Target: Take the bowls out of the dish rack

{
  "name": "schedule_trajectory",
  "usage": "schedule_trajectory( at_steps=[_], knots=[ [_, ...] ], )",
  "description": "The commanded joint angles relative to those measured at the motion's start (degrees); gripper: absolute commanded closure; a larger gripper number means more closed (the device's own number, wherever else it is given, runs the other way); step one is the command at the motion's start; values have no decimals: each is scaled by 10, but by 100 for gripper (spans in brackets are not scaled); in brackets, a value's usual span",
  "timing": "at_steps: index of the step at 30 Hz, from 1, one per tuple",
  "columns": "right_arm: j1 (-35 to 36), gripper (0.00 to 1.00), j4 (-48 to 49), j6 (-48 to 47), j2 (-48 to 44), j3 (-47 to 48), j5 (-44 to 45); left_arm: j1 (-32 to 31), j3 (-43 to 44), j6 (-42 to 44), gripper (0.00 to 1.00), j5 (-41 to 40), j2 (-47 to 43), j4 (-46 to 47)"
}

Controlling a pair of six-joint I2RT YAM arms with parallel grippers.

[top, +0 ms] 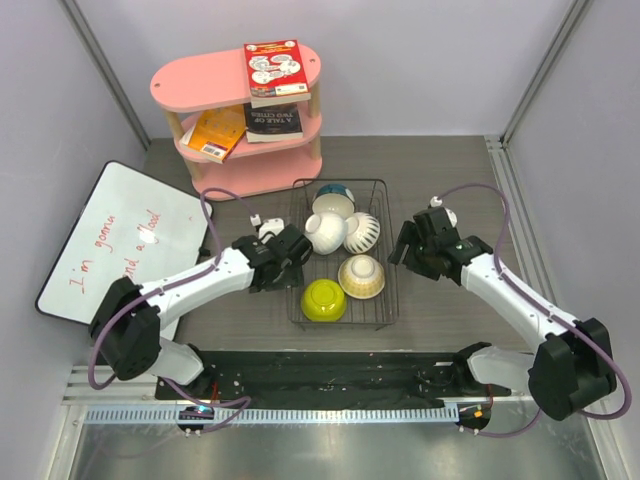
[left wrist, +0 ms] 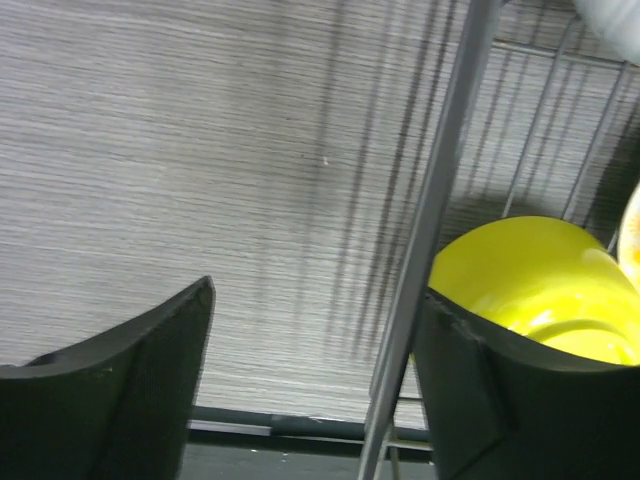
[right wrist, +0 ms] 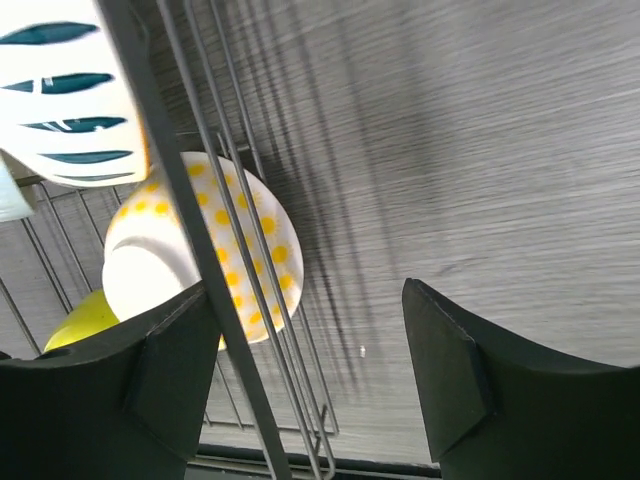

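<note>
While wrists crop it, overhead frames dish rack (top: 378, 305).

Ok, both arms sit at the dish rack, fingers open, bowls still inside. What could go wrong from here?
The dish rack wire runs between the left fingers, beside the yellow-green bowl: closing here may clamp wire, not bowl. The right fingers likewise seem to straddle wire near the dotted bowl, so a lift might drag the rack. The white bowls in the middle lean together; pulling one could tip the others.
</note>
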Motion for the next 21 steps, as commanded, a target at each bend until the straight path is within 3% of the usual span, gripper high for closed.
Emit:
schedule_trajectory(
  at_steps=[1, 4, 9, 14, 21],
  knots=[
    [17, 25, -90, -49, -38, 109, 135, 15, 6, -7, 18, -76, -20, -57],
    [68, 22, -107, -97, -27, 189, 185, 20, 5, -13, 15, -90, -37, -60],
    [77, 20, -87, -187, 48, 264, 135, 32, 8, -17, 11, -98, -97, -66],
    [83, 19, -60, -221, 158, 343, 101, 34, 54, 4, 8, -95, -142, -108],
    [139, 18, -21, -281, 276, 437, 135, 34, 76, 15, 7, -97, -186, -128]
  ],
)
